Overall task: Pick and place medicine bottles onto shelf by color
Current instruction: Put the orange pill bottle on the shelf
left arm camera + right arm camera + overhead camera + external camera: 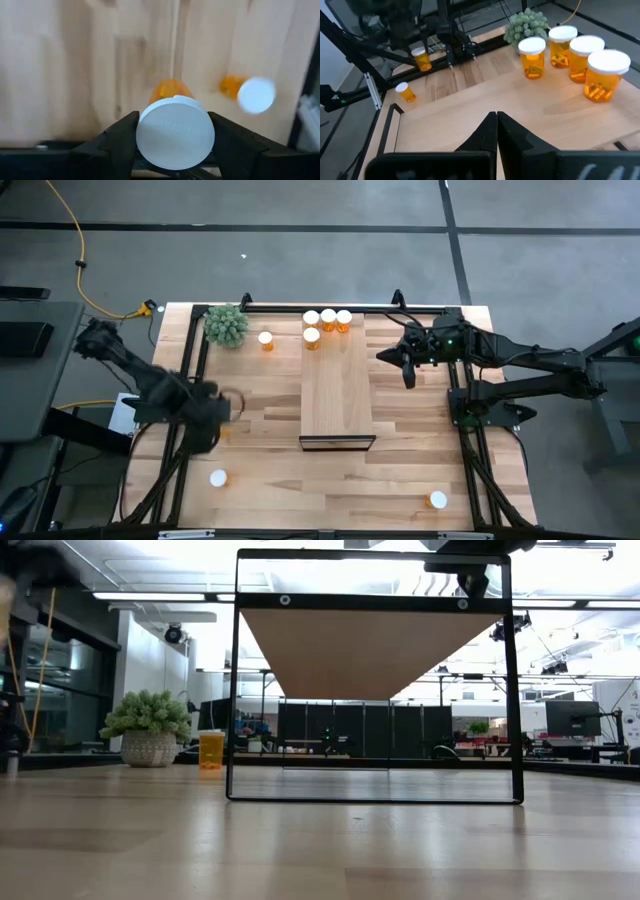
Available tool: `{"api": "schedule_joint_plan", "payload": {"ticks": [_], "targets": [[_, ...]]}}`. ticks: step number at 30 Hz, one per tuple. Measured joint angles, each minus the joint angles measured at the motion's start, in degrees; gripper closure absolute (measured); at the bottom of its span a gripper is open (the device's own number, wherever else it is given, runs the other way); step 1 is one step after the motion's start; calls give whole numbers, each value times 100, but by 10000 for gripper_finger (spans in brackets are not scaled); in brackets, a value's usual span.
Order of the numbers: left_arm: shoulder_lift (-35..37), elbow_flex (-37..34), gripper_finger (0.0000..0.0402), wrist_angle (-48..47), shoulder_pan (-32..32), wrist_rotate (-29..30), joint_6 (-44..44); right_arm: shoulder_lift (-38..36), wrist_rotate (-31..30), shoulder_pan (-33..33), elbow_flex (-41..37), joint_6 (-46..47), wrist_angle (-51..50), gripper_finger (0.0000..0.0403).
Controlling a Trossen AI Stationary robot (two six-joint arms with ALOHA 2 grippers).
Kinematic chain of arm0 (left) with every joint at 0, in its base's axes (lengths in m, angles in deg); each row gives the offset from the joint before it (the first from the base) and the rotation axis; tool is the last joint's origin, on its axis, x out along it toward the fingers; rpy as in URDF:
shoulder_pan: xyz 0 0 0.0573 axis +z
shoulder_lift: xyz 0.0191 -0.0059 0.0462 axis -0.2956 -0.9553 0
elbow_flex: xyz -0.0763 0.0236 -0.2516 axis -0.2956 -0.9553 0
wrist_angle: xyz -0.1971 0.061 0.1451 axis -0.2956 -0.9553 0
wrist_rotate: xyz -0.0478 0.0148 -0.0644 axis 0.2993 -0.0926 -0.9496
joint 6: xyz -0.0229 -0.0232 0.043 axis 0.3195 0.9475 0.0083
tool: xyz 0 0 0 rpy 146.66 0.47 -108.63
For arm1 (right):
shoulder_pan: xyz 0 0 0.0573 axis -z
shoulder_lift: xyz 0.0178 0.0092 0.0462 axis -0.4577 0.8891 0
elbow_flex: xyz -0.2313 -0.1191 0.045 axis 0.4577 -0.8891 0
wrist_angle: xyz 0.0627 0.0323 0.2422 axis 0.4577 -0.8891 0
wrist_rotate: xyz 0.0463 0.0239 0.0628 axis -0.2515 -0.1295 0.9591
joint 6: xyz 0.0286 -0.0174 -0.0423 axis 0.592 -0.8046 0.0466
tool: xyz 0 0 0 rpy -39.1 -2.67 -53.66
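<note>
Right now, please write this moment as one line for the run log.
left gripper: fingers shut on medicine bottle above table's left side | right gripper: shut, empty, beside shelf | shelf: four bottles at far end

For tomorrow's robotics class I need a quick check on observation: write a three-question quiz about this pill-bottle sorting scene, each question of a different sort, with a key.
1. True or false: the left gripper is shut on a medicine bottle.
2. How many bottles stand on the shelf? A) two B) four C) six
3. Fill in: the right gripper hovers beside the shelf with its fingers ____.

Key
1. True; its fingers clamp the white cap.
2. B; four, clustered at the far end near the plant.
3. Shut, holding nothing.
</note>
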Motion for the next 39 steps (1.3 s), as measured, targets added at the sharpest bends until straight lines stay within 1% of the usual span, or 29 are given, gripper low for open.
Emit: {"api": "schedule_joint_plan", "payload": {"ticks": [4, 7, 12, 16, 19, 22, 26, 30, 35, 39], "targets": [[-16, 1072, 191, -442, 1076, 257, -792, -2, 0, -1, 1, 1, 75, 403], [-321, 1915, 191, -479, 1913, 494, -1502, 0, 2, -2, 0, 3, 77, 403], [-1213, 3276, 190, -427, 3014, 872, -2756, -2, 6, -4, 1, 109, 92, 403], [-2070, 4257, 190, -85, 3541, 934, -3541, 0, 16, -26, 0, 232, 235, 403], [-2664, 4825, 190, 341, 3737, 896, -3983, 0, 41, -26, 0, 372, 385, 403], [-3232, 5241, 190, 527, 3822, 857, -4297, 0, 45, -36, 0, 396, 483, 403], [-3891, 5593, 190, 603, 3826, 747, -4454, 141, 40, -182, 1, 396, 481, 403], [-4489, 5832, 190, 602, 3845, 764, -4461, 460, 16, -370, 0, 390, 606, 403], [-5021, 6075, 190, 609, 3993, 782, -4460, 805, -11, -444, 0, 348, 998, 403], [-5239, 6301, 190, 613, 4188, 865, -4525, 809, -35, -442, 0, 236, 1223, 403]]}}
